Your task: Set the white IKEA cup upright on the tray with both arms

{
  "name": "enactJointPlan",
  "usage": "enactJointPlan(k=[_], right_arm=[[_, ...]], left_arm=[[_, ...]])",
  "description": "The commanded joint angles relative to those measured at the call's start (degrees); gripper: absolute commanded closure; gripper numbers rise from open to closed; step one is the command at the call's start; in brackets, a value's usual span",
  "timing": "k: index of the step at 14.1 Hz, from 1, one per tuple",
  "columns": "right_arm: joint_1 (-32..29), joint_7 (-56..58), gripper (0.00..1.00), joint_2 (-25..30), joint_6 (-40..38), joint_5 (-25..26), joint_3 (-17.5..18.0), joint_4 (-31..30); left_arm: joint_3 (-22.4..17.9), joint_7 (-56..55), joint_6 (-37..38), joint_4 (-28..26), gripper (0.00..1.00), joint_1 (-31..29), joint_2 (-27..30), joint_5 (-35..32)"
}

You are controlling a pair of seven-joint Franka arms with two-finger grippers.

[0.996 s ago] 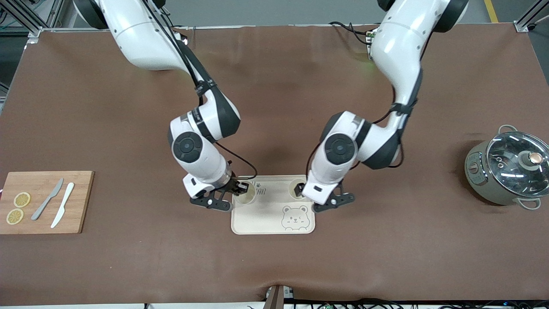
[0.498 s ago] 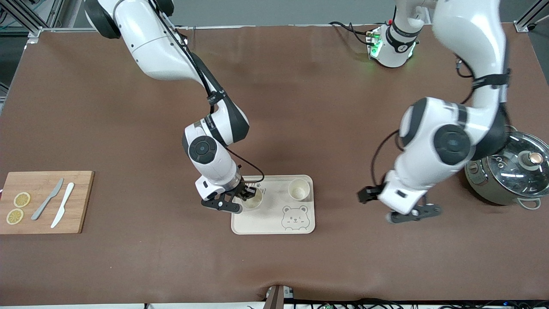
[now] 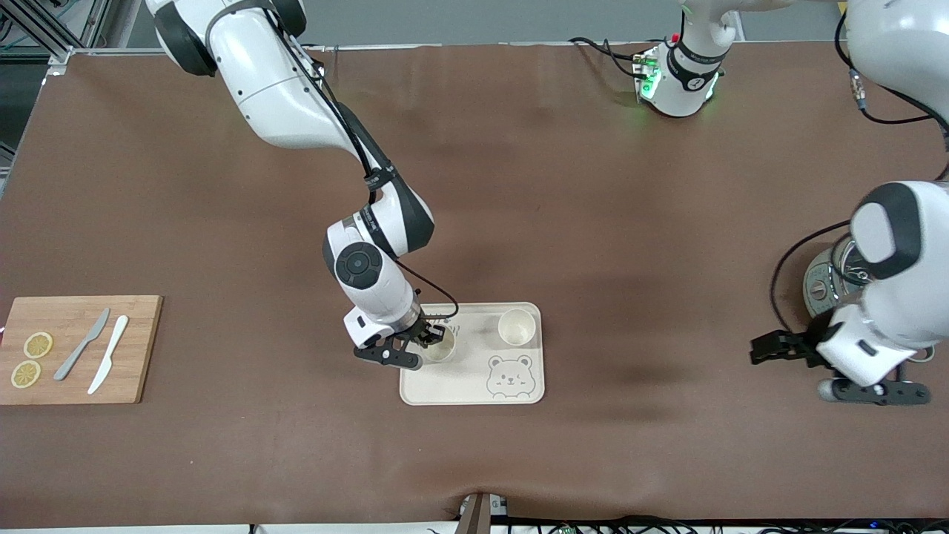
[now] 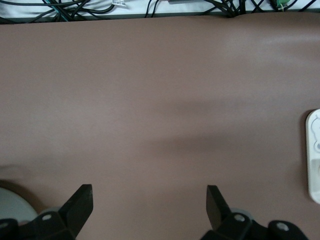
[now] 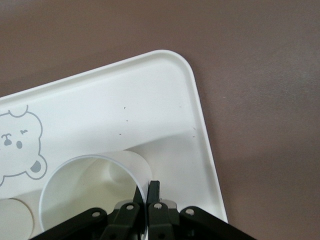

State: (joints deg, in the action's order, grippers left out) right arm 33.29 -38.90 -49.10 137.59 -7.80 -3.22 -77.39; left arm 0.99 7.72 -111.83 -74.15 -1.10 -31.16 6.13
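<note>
The cream bear tray (image 3: 472, 386) lies mid-table. My right gripper (image 3: 432, 340) is shut on the rim of a white cup (image 3: 442, 347) that sits upright at the tray's end toward the right arm. In the right wrist view the fingers (image 5: 154, 192) pinch the cup's wall (image 5: 90, 187) over the tray (image 5: 150, 100). A second white cup (image 3: 517, 327) stands upright and free on the tray. My left gripper (image 3: 765, 348) is open and empty over bare table beside the pot. The left wrist view shows it (image 4: 148, 205) spread wide, with the tray's edge (image 4: 314, 155) at the side.
A grey pot with a glass lid (image 3: 827, 285) stands at the left arm's end, partly hidden by the left arm. A wooden cutting board (image 3: 74, 348) with two knives and lemon slices lies at the right arm's end.
My left gripper swung away from the tray to beside the pot. My right gripper shifted its cup slightly toward the tray's middle.
</note>
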Motion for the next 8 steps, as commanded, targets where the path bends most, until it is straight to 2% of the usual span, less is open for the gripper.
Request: enactJointPlan(k=[1, 2, 3, 4, 5, 8], right_arm=[[0.46, -1.70, 1.00, -0.74, 0.32, 0.76, -0.29, 1.19], [0.37, -1.62, 0.96, -0.74, 0.23, 0.76, -0.29, 1.19], [0.11, -1.53, 0.61, -0.74, 0.23, 0.76, -0.29, 1.19], [0.02, -1.53, 0.19, -0.65, 0.23, 0.76, -0.29, 1.19], [-0.16, -1.61, 0.00, -0.39, 0.14, 0.76, -0.29, 1.19], [-0.33, -1.27, 0.00, 0.93, -0.74, 0.76, -0.38, 1.28]], left_arm=[[0.86, 3.97, -3.29, -2.84, 0.00, -1.54, 1.10, 1.08], [0.77, 3.97, -5.66, -4.32, 0.00, -1.54, 1.10, 0.81], [0.77, 3.97, -8.03, -6.34, 0.00, -1.45, 1.10, 0.63], [0.77, 3.89, -10.14, -8.62, 0.00, -1.36, 1.36, 0.46], [0.85, 3.10, -11.73, -11.08, 0.00, -1.19, 2.06, 0.46], [0.94, -2.68, -12.71, -17.24, 0.00, 2.31, 6.53, 0.46]])
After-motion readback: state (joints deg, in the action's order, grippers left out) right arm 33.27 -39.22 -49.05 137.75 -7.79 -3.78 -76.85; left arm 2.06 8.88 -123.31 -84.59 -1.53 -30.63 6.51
